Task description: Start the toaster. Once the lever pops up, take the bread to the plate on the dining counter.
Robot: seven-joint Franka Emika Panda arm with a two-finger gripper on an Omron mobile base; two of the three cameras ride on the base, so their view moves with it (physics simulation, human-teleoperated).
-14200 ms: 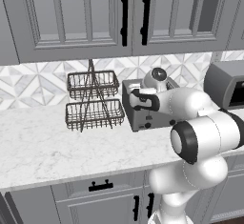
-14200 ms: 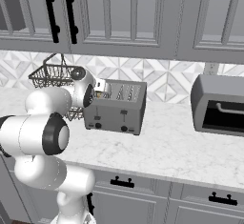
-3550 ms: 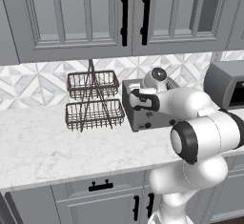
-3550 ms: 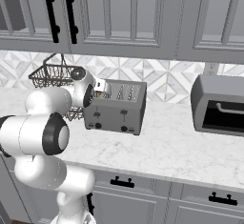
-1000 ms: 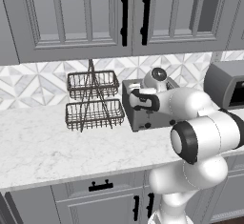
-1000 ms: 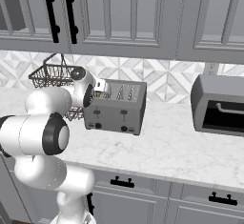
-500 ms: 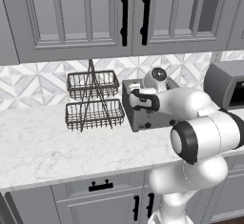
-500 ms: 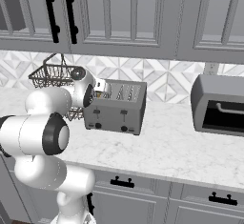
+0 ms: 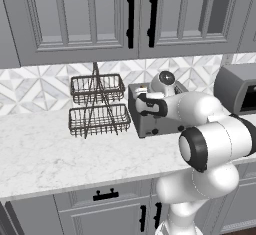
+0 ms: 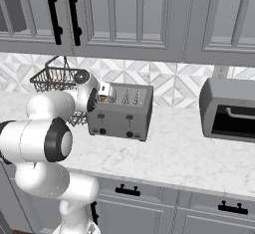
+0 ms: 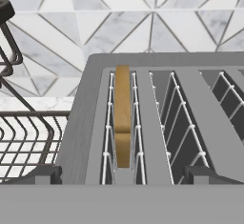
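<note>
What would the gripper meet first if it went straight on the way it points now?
Most likely the toaster: the open gripper looks down on its top, roughly over the slot holding the bread. Depth is unclear.

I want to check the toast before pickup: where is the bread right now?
In the hand view, the bread stands on edge in the toaster's leftmost slot, nearest the wire basket.

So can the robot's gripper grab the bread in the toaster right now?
Probably yes. The bread stands in the toaster's leftmost slot, its top edge bare, and the open gripper sits right over it with nothing between.
</note>
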